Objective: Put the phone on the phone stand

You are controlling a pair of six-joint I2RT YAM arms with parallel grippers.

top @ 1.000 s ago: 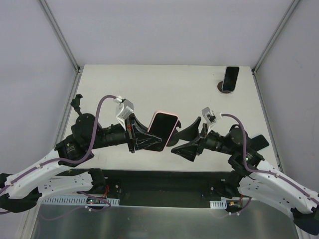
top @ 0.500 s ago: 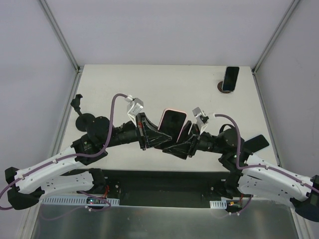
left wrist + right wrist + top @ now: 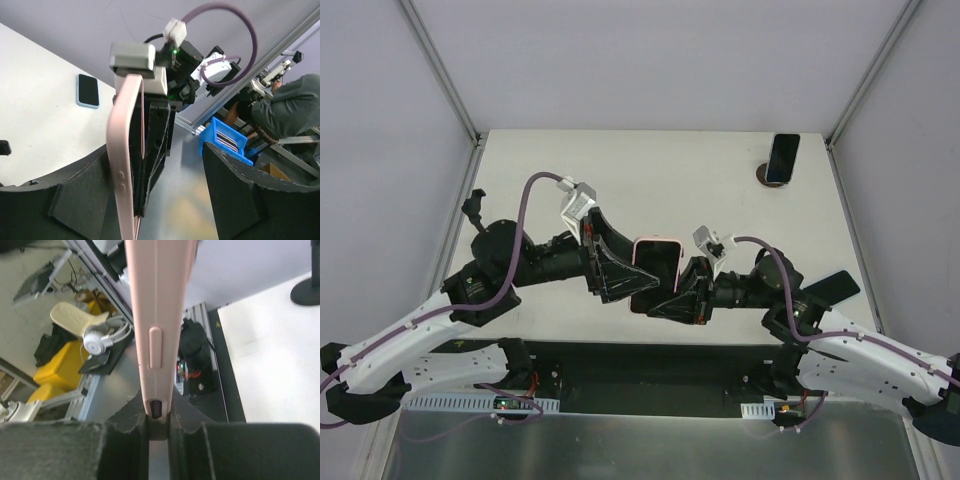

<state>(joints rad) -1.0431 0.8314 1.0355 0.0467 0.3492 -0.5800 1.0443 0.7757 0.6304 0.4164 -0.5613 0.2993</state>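
The phone (image 3: 657, 262), pink-cased, stood on edge in the air above the near middle of the table (image 3: 620, 170), between the arms. The right gripper (image 3: 159, 422) pinched one end. The left gripper (image 3: 165, 190) gaped, clamping nothing. It looked stiff, slick and breakable, best gripped firmly across its flat faces.

Handover: right gripper (image 3: 159, 426), wide open a second ago, now clamps the pink phone (image 3: 657, 262) by its edge. Left gripper (image 3: 160, 200) releases, jaws apart. Arms move closer together.
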